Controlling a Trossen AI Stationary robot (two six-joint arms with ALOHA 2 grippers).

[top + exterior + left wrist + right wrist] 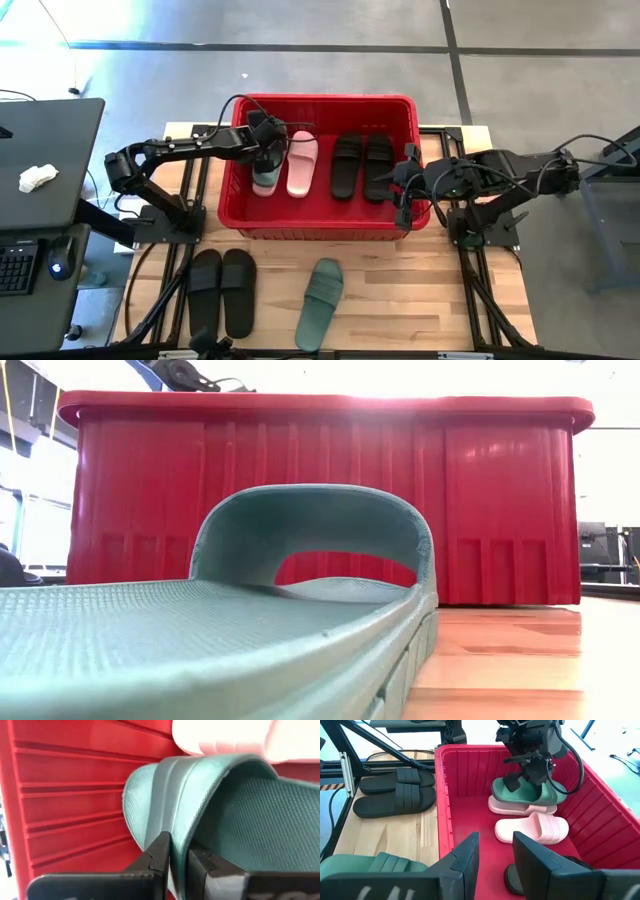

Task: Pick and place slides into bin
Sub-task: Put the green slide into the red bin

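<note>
High view: we see the red bin (pixel 325 225) at the counter (pixel 420 295) rear, w/ the left gripper (pixel 268 150) inside its left end, clamped on a sage-green slide (pixel 266 175). Left wrist view confirms: both fingers (pixel 157 852) are pinched tight on that slide's edge by the strap, red ribbed bin wall just beside it. Right wrist view shows the held green slide resting on top of one pale pink slide (pixel 520 809), w/ a second pink slide (pixel 532 829) lying just beside it on the bin floor. Also in the bin, right of the pink ones: a black pair (pixel 362 166), side by side. Right gripper (pixel 403 190) sits at the bin's right end near the black pair; its fingers are apart, a clear gap betw. them, holding nothing. Outside the bin, on the counter front: another black pair (pixel 222 290) at left, and the other green slide (pixel 320 302) approx. centre, well apart from the bin. Low view is filled by that green slide's sole & strap, bin wall behind it.
</note>
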